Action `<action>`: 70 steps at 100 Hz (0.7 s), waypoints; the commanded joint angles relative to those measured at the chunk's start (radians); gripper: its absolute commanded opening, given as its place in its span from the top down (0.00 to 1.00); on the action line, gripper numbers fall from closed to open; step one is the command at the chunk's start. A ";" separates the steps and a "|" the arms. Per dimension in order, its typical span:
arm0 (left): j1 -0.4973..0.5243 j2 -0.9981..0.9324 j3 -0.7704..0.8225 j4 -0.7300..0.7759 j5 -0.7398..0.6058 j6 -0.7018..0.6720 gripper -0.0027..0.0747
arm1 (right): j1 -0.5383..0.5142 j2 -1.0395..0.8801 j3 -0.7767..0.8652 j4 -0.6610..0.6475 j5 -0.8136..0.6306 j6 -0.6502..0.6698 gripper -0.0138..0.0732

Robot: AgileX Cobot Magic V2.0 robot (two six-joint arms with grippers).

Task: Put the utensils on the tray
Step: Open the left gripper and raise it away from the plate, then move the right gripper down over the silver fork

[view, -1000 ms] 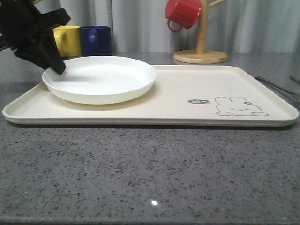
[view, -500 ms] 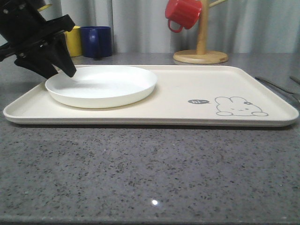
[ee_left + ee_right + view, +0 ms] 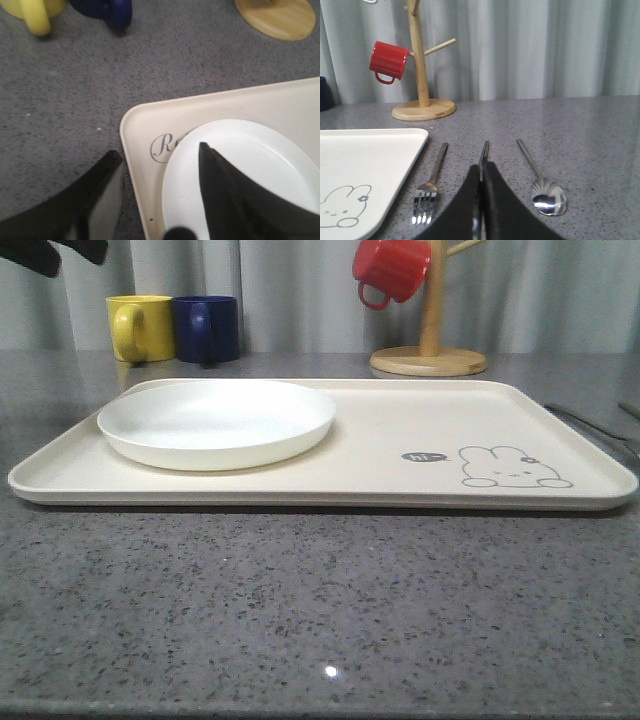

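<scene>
The plate sits on the tray. The left end effector is open, holding nothing. The right end effector looks closed around the chopsticks; these look thin, stiff and slippery, best pinched mid-length.

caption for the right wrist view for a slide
Fork, chopsticks and spoon lie side by side on the grey counter beside the cream tray.

White plate sits on cream tray's left end; fork, apparently chopsticks, spoon lie beside it.
</scene>
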 commanded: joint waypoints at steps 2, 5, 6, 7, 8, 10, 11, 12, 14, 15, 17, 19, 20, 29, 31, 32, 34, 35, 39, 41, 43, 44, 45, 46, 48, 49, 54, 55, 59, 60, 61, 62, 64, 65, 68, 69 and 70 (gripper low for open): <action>-0.005 -0.165 0.101 0.003 -0.180 0.007 0.53 | 0.004 -0.017 -0.019 -0.010 -0.083 -0.010 0.88; -0.005 -0.202 0.142 0.010 -0.214 0.007 0.53 | 0.004 -0.017 -0.019 -0.010 -0.083 -0.010 0.88; -0.005 -0.220 0.173 0.012 -0.222 0.007 0.53 | 0.004 -0.017 -0.019 -0.010 -0.083 -0.010 0.88; -0.005 -0.229 0.173 0.013 -0.238 0.007 0.53 | 0.004 -0.017 -0.019 -0.010 -0.083 -0.010 0.88; -0.005 -0.247 0.193 0.012 -0.247 0.007 0.53 | 0.004 -0.017 -0.019 -0.010 -0.083 -0.010 0.88; -0.005 -0.267 0.222 0.012 -0.267 0.007 0.53 | 0.004 -0.017 -0.019 -0.010 -0.083 -0.010 0.88; -0.005 -0.285 0.232 0.014 -0.280 0.007 0.53 | 0.004 -0.017 -0.019 -0.010 -0.083 -0.010 0.88; -0.005 -0.294 0.242 0.014 -0.286 0.007 0.53 | 0.004 -0.017 -0.019 -0.010 -0.083 -0.010 0.88; -0.005 -0.321 0.271 0.017 -0.305 0.007 0.53 | 0.004 -0.017 -0.019 -0.010 -0.083 -0.010 0.88; -0.005 -0.339 0.289 0.017 -0.311 0.007 0.53 | 0.004 -0.017 -0.019 -0.010 -0.083 -0.010 0.88; -0.005 -0.358 0.316 0.017 -0.329 0.007 0.53 | 0.004 -0.017 -0.019 -0.010 -0.083 -0.010 0.88; -0.005 -0.384 0.334 0.017 -0.344 0.007 0.53 | 0.004 -0.017 -0.019 -0.010 -0.083 -0.010 0.88; -0.005 -0.400 0.350 0.017 -0.349 0.007 0.53 | 0.004 -0.017 -0.019 -0.010 -0.083 -0.010 0.88; -0.005 -0.500 0.447 0.017 -0.392 0.007 0.53 | 0.004 -0.017 -0.019 -0.010 -0.083 -0.010 0.88; -0.005 -0.514 0.466 0.017 -0.399 0.007 0.53 | 0.004 -0.017 -0.019 -0.010 -0.083 -0.010 0.88; -0.005 -0.527 0.472 0.017 -0.404 0.007 0.53 | 0.004 -0.017 -0.019 -0.010 -0.083 -0.010 0.88; -0.005 -0.547 0.491 0.017 -0.409 0.007 0.53 | 0.004 -0.017 -0.019 -0.010 -0.083 -0.010 0.88; -0.005 -0.554 0.497 0.017 -0.412 0.007 0.53 | 0.004 -0.017 -0.019 -0.010 -0.083 -0.010 0.88; -0.005 -0.591 0.532 0.015 -0.432 0.007 0.53 | 0.004 -0.017 -0.019 -0.010 -0.088 -0.010 0.88; -0.005 -0.608 0.549 0.012 -0.439 0.007 0.53 | 0.004 -0.017 -0.019 -0.010 -0.095 -0.010 0.88; -0.005 -0.628 0.566 0.012 -0.451 0.007 0.53 | 0.004 -0.017 -0.019 -0.010 -0.099 -0.010 0.88; -0.005 -0.635 0.571 0.009 -0.459 0.007 0.53 | 0.004 -0.017 -0.019 -0.010 -0.101 -0.010 0.88; -0.005 -0.642 0.582 0.007 -0.464 0.007 0.53 | 0.004 -0.017 -0.019 -0.010 -0.102 -0.010 0.88; -0.005 -0.655 0.588 0.007 -0.472 0.007 0.53 | 0.004 -0.017 -0.019 -0.010 -0.105 -0.010 0.88; -0.005 -0.675 0.603 0.005 -0.482 0.007 0.53 | 0.004 -0.017 -0.019 -0.010 -0.111 -0.010 0.88; -0.005 -0.682 0.608 0.005 -0.491 0.007 0.53 | 0.004 -0.017 -0.019 -0.010 -0.112 -0.010 0.88; -0.005 -0.729 0.642 0.005 -0.519 0.007 0.53 | 0.004 -0.017 -0.019 -0.010 -0.122 -0.010 0.88; -0.005 -0.742 0.651 0.005 -0.523 0.007 0.53 | 0.004 -0.017 -0.019 -0.010 -0.127 -0.010 0.88; -0.005 -0.774 0.675 0.005 -0.541 0.007 0.53 | 0.004 -0.017 -0.019 -0.010 -0.135 -0.010 0.88; -0.005 -0.786 0.678 0.005 -0.544 0.007 0.53 | 0.004 -0.017 -0.019 -0.010 -0.139 -0.010 0.88; -0.005 -0.792 0.681 0.005 -0.546 0.007 0.53 | 0.004 -0.017 -0.019 -0.010 -0.141 -0.010 0.88; -0.005 -0.804 0.688 0.005 -0.546 0.007 0.53 | 0.004 -0.017 -0.019 -0.010 -0.146 -0.010 0.88; -0.005 -0.821 0.696 0.005 -0.548 0.007 0.53 | 0.004 -0.017 -0.019 -0.009 -0.150 -0.010 0.88; -0.005 -0.826 0.699 0.005 -0.548 0.007 0.54 | 0.004 -0.017 -0.019 -0.009 -0.155 -0.010 0.88; -0.005 -0.847 0.711 0.005 -0.548 0.007 0.56 | 0.004 -0.017 -0.019 -0.008 -0.164 -0.010 0.88; -0.005 -0.857 0.713 0.005 -0.548 0.007 0.57 | 0.004 -0.017 -0.021 -0.008 -0.167 -0.010 0.88; -0.005 -0.862 0.715 0.005 -0.548 0.007 0.58 | 0.004 -0.017 -0.022 -0.008 -0.167 -0.009 0.88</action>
